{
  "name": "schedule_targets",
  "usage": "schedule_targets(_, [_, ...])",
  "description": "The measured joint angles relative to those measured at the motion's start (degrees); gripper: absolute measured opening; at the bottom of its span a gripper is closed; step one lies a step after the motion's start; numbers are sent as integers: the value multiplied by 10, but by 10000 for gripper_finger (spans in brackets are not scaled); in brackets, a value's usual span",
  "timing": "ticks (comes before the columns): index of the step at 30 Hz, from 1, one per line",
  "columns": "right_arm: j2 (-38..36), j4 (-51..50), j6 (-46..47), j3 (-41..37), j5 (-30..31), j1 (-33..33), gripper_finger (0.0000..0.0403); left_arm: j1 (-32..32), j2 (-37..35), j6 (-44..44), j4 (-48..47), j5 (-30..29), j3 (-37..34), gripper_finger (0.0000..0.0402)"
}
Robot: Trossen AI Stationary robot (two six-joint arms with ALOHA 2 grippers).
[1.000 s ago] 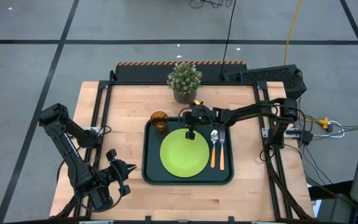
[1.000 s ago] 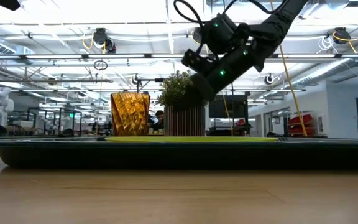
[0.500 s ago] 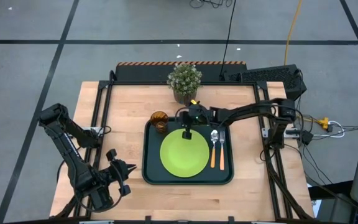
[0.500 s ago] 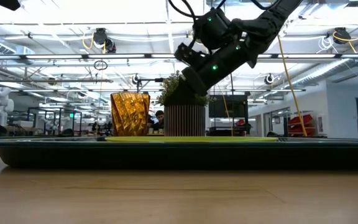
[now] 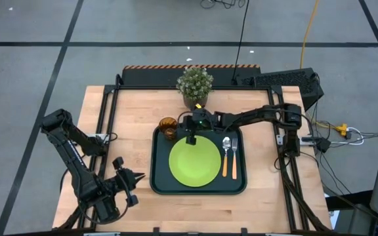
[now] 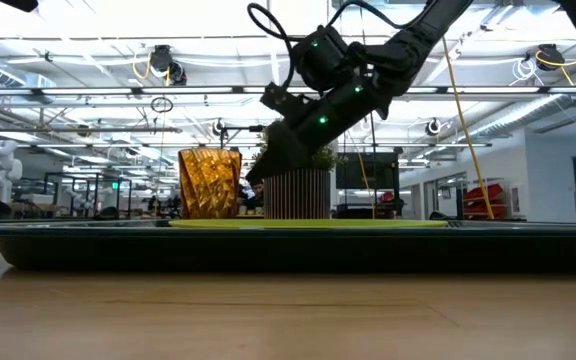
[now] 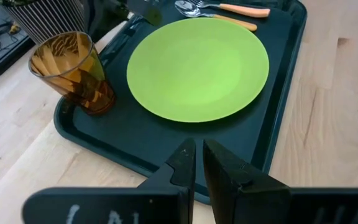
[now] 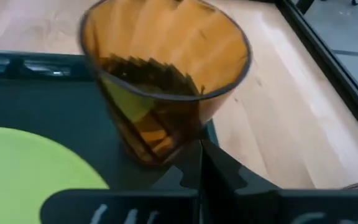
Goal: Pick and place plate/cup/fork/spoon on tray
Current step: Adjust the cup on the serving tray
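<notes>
The dark tray [image 5: 157, 183] lies mid-table. On it lie the lime-green plate [image 5: 194, 160], the spoon [image 5: 226, 152] and the fork [image 5: 234, 152], side by side to the plate's right. The amber cup [image 5: 168, 127] stands upright at the tray's far-left corner and also shows in the right wrist view [image 8: 166, 81]. My right gripper [image 5: 190, 139] is shut and empty. It hangs above the plate's far edge, a little right of the cup, fingers [image 8: 199, 155] pointing at the cup's base. My left gripper [image 5: 135, 185] is shut and empty at the table's near left.
A potted plant [image 5: 194, 85] in a striped pot stands just beyond the tray's far edge, close behind my right arm. Bare wood lies left and right of the tray. The table's frame rails run along both sides.
My right gripper has moved toward the table's left, along the tray's far edge above the plate, closing on the cup. The cup, plate, fork and spoon have stayed put.
</notes>
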Motion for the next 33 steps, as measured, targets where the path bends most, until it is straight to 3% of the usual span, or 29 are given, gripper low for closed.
schedule_targets(13, [7,9,6,9,-5,-8,0,0,0,16,7,0,0,35])
schedule_targets(33, [7,24,24,8,-69,-3,0,0,0,16,7,0,0,35])
